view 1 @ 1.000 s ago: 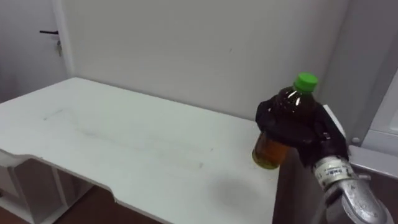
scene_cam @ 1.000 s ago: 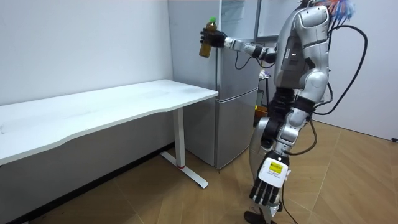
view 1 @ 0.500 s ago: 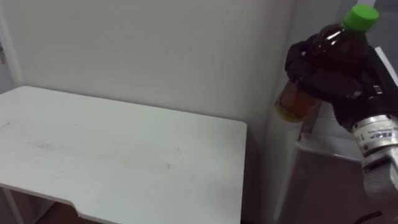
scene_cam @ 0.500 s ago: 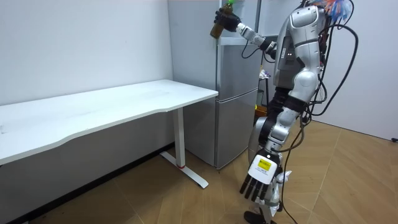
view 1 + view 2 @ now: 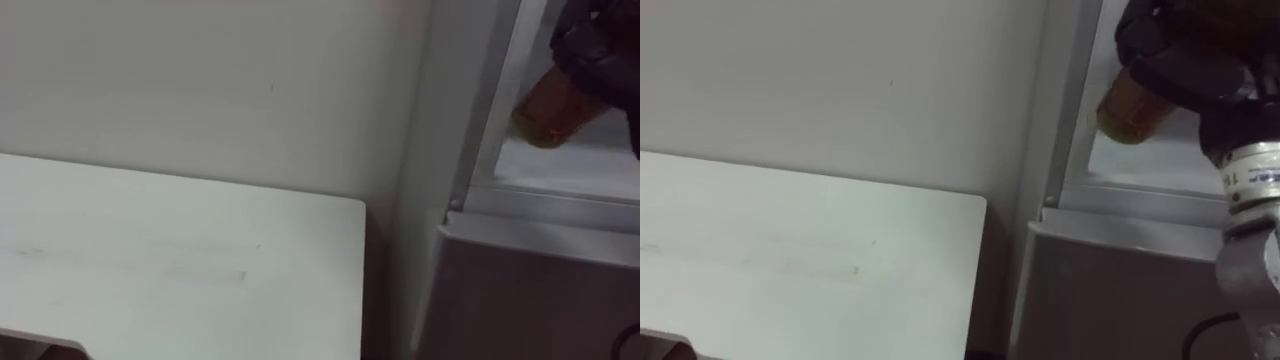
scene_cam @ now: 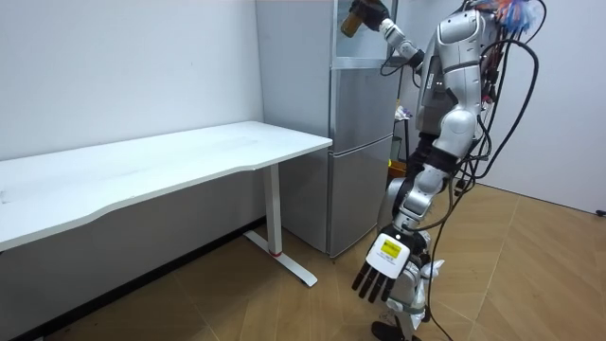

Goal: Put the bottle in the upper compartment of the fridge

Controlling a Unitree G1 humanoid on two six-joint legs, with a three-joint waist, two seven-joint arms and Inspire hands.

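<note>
Table [image 5: 170, 270] left of fridge [image 5: 530, 290]

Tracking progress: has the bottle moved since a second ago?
Yes. Gripped by the right hand, the bottle rose toward the room view's right, past the front corner of the fridge to its upper compartment.

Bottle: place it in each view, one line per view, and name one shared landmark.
Left eye view: bottle at top right, held in the right hand.
Right eye view: bottle top right, amber base below the hand.
Room view: bottle top centre, hand raised to the fridge.
Landmark: the white table, its corner beside the fridge.
</note>
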